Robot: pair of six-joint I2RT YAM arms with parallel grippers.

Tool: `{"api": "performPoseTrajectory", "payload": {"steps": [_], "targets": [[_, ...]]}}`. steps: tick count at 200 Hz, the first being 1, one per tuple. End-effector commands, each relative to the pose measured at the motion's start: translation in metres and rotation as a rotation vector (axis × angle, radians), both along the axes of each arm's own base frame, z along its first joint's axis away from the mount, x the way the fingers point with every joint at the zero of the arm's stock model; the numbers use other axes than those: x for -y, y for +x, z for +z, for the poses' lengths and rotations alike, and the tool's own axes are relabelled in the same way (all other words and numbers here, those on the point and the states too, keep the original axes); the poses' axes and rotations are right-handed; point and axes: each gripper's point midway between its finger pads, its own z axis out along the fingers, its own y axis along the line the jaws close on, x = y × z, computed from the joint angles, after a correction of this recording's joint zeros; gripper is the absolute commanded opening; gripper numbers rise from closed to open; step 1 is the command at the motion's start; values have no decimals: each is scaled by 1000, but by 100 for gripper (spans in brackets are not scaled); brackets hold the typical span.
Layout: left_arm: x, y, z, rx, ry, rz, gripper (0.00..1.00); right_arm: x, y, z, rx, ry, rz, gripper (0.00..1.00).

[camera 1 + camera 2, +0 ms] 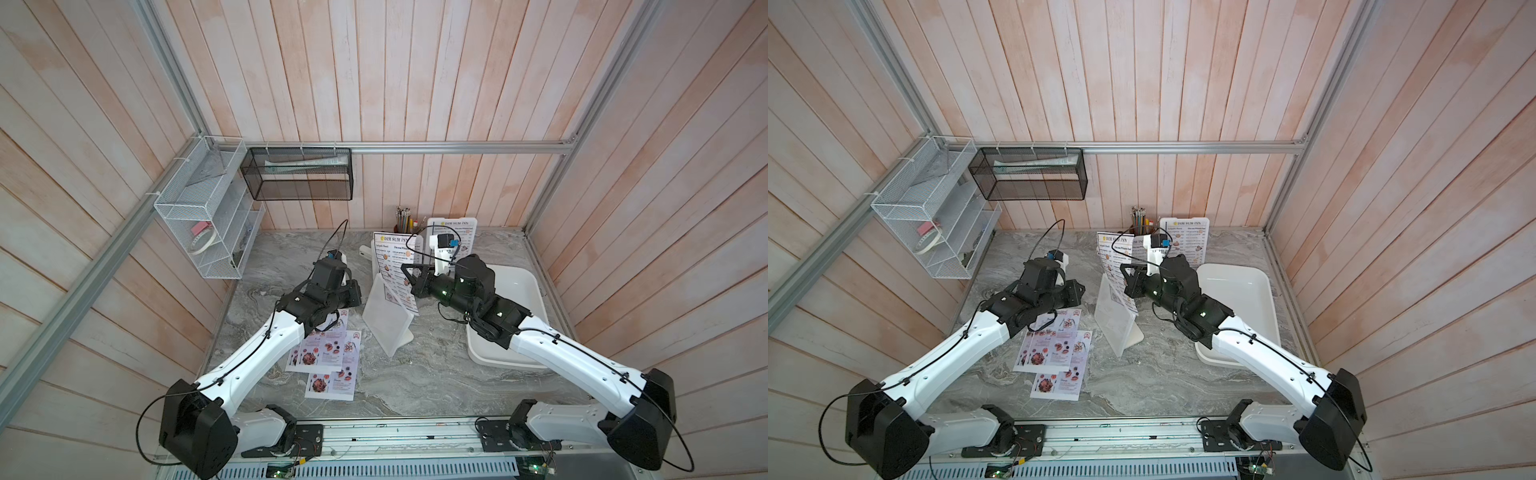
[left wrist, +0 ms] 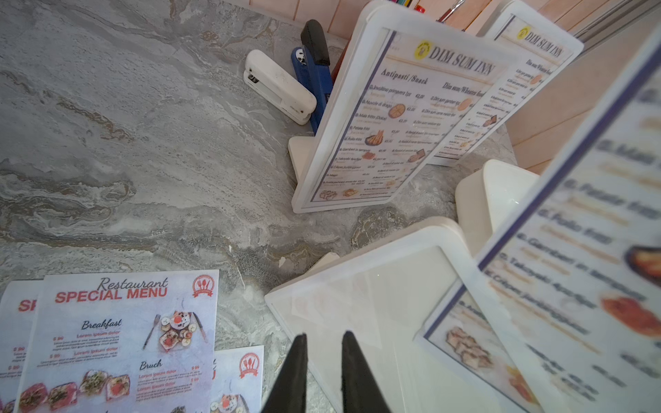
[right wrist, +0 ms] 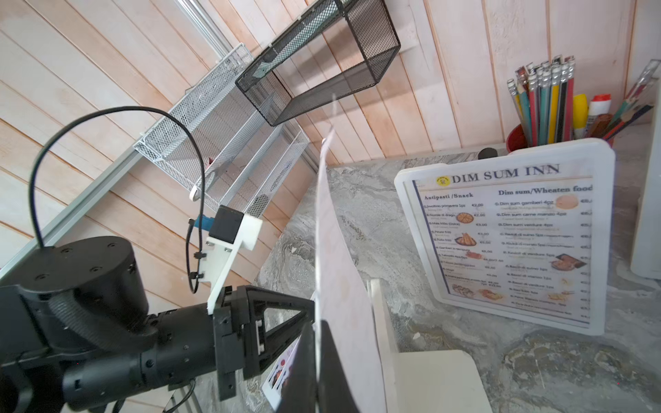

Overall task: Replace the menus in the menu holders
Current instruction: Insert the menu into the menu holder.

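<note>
Right gripper (image 3: 316, 332) is pinching shut on the Dim Sum Inn menu (image 1: 397, 266). The sheet is standing mostly out of the near menu holder (image 1: 384, 324) at table centre, its lower end seemingly inside the slot. Left gripper (image 2: 324, 336) is sitting astride the holder's 9 o'clock edge, jaws narrowly apart; cannot tell if it is clamping. Special Menu sheets (image 1: 328, 353) are lying at 8 o'clock. Judgement: feed straight into the slot with the holder braced, so the paper isn't buckling.

Grey-veined marble table (image 1: 436, 382), red-titled menus (image 1: 328, 353), blue-bordered menu (image 1: 395, 266), white holder (image 1: 386, 328), seemingly red pencil cup (image 3: 515, 138).
</note>
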Motion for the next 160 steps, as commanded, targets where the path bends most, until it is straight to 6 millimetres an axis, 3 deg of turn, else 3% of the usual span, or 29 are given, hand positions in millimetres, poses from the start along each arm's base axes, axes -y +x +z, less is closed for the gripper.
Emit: {"api": "performPoseTrajectory", "payload": {"steps": [1, 160], "targets": [[0, 1, 12, 23, 13, -14, 21, 3, 2, 21, 118, 52, -25, 0], [6, 9, 9, 9, 26, -30, 21, 5, -10, 9, 344, 87, -45, 0]]}}
